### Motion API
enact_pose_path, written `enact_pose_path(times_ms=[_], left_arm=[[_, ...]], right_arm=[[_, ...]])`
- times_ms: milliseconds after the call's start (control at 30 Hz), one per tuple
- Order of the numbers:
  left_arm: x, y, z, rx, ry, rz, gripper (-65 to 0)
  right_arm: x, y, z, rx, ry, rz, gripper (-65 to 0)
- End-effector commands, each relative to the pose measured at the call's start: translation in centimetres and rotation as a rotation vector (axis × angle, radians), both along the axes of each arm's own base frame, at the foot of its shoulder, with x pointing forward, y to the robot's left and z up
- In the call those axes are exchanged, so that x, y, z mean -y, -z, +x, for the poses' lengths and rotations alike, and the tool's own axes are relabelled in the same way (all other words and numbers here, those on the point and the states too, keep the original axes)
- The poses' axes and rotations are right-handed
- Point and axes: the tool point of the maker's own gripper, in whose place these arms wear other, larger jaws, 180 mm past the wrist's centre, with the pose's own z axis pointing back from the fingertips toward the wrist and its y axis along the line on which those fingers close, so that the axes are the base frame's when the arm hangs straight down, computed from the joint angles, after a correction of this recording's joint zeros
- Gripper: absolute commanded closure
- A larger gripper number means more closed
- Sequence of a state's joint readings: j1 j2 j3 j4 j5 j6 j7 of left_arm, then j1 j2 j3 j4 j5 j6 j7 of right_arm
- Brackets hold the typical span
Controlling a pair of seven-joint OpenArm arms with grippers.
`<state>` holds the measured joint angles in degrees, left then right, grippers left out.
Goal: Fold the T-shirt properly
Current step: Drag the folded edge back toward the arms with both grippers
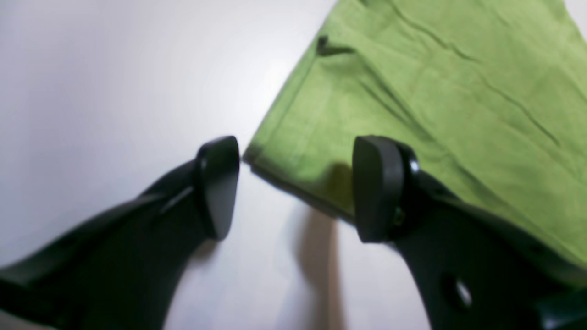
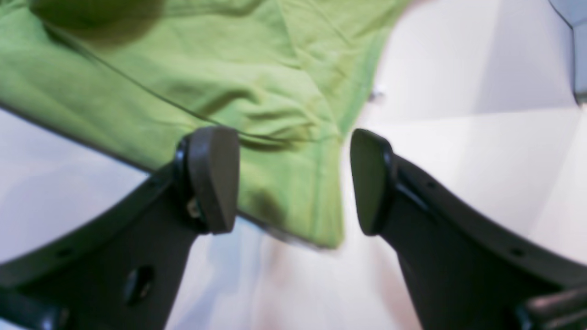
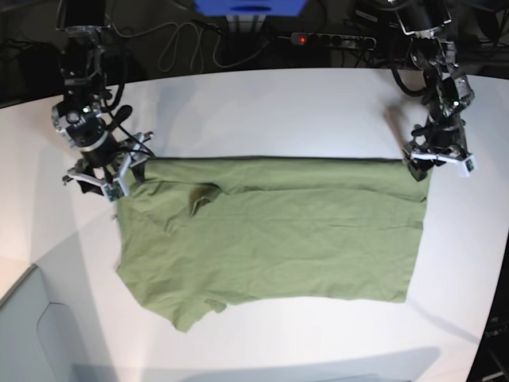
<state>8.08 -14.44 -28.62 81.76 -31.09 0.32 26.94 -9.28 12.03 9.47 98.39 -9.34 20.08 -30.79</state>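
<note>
The olive-green T-shirt (image 3: pixel 270 231) lies flat on the white table (image 3: pixel 262 111), with a straight folded edge along its far side and a sleeve showing at the front left. My left gripper (image 1: pixel 298 188) is open, its jaws wide apart over the shirt's (image 1: pixel 435 91) far corner, at the right in the base view (image 3: pixel 429 163). My right gripper (image 2: pixel 293 183) is open over the other far corner of the shirt (image 2: pixel 206 68), at the left in the base view (image 3: pixel 119 177). Neither gripper holds cloth.
A power strip (image 3: pixel 330 38) and cables lie behind the table's far edge. A blue object (image 3: pixel 250 6) stands at the back centre. A grey panel (image 3: pixel 32 334) sits at the front left corner.
</note>
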Motion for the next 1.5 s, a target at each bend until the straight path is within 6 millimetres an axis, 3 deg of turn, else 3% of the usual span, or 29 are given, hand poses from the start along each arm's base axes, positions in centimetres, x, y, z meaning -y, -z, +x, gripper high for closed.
enact_pose_path(times_ms=[0, 267, 367, 633, 733, 833, 933, 1033, 1300, 1467], left_arm=[[-0.7, -0.9, 0.5, 0.031, -0.001, 0.022, -37.1], [-1.2, 1.4, 0.3, -0.018, -0.033, -0.018, -37.1], [-1.2, 2.4, -0.1, -0.041, -0.041, -0.032, -37.1], [-1.1, 2.7, 0.3, -0.044, -0.045, -0.045, -36.7], [-1.1, 3.7, -0.2, -0.070, -0.053, -0.059, -28.7], [-1.2, 4.5, -0.7, -0.091, -0.061, -0.069, -14.6], [-1.2, 4.7, -0.9, -0.098, -0.062, -0.071, 0.0], [-1.1, 4.6, -1.0, -0.097, -0.058, -0.068, 0.0], [0.1, 2.4, -2.7, -0.067, -0.015, -0.023, 0.0], [0.8, 2.0, -6.3, -0.092, -0.003, 0.006, 0.0]], right_arm=[[0.5, -1.0, 0.3, 0.037, 0.001, -0.002, -36.5], [3.5, -0.3, -0.3, 0.015, 0.080, -0.017, -36.7], [4.5, 0.9, -0.6, -0.019, 0.108, -0.012, -36.7], [5.2, 3.6, -0.7, -0.084, 0.135, 0.010, -35.9], [5.2, 4.3, -0.7, -0.081, 0.133, 0.029, -35.5], [5.2, 4.5, -0.9, -0.087, 0.134, 0.031, -28.4], [5.3, 4.7, -1.1, -0.094, 0.136, 0.029, -13.4], [5.3, 4.7, -1.2, -0.097, 0.136, 0.027, 0.0], [5.6, 4.6, -3.5, -0.114, 0.112, -0.009, -0.1], [5.1, 3.9, -5.0, -0.112, 0.090, -0.023, -0.1]])
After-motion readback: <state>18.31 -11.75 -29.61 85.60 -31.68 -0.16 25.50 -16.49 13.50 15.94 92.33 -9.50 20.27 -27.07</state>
